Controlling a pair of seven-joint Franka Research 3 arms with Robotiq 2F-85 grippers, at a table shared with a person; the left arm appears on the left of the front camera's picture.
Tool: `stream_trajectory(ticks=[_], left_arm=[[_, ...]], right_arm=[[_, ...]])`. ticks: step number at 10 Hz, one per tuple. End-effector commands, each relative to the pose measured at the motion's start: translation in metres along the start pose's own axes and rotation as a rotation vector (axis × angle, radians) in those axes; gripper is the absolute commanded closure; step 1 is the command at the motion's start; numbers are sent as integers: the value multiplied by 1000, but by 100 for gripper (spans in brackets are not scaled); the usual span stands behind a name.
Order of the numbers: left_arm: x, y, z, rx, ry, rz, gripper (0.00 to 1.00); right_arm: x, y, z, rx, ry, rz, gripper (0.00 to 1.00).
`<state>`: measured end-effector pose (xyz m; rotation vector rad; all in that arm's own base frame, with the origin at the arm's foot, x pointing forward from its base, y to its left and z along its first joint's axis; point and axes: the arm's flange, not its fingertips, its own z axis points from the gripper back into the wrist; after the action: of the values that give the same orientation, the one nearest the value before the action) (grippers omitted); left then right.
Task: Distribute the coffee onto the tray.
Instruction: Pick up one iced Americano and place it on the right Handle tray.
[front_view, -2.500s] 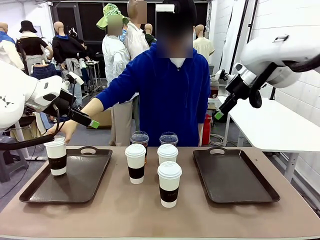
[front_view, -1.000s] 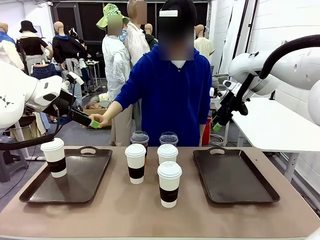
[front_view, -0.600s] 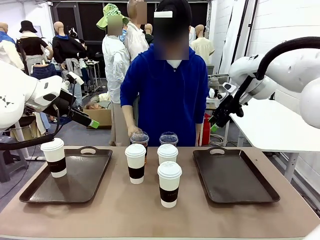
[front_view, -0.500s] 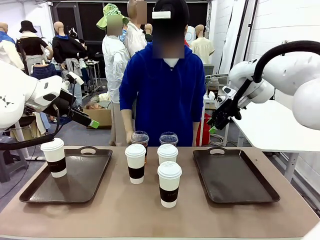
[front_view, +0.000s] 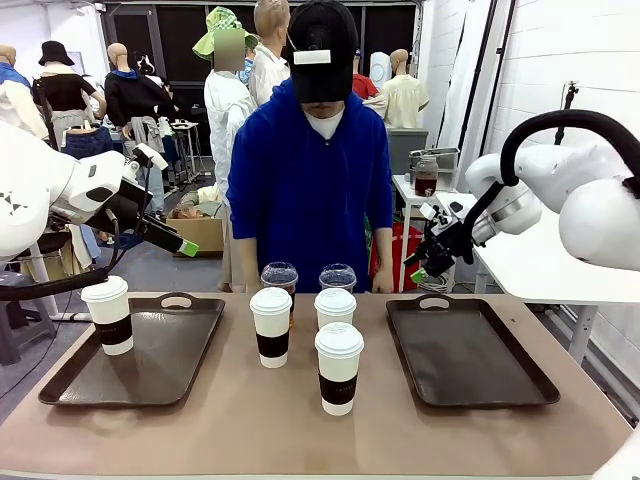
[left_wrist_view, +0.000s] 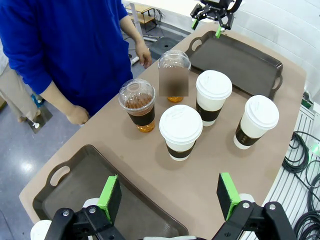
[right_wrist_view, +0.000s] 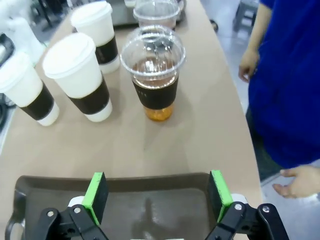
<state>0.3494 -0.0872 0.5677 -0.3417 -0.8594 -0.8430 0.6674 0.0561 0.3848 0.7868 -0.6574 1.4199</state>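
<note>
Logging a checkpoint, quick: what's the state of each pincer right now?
Left pincer: open, holding nothing.
Right pincer: open, holding nothing.

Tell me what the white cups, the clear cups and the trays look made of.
White cups: matte, likely paper; dark brown sleeves look like card, lids like thin plastic. Clear cups: glossy see-through plastic, since the brown drink shows through. Trays: dark brown with a dull sheen and moulded handle slots, probably plastic.
</note>
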Motion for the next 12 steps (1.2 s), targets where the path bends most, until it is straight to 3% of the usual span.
stream_trajectory(ticks=[1, 5, 12], left_arm=[[-1, 1, 0, -4, -4, 4, 0], [-1, 1, 0, -4, -4, 4, 0], [-1, 1, 0, -4, -4, 4, 0]], right_arm=[[-17, -13, -8, 37, -115, 5, 0], [-54, -30, -37, 29, -277, -49, 0], [-33, -44, -84, 66, -351, -52, 0]])
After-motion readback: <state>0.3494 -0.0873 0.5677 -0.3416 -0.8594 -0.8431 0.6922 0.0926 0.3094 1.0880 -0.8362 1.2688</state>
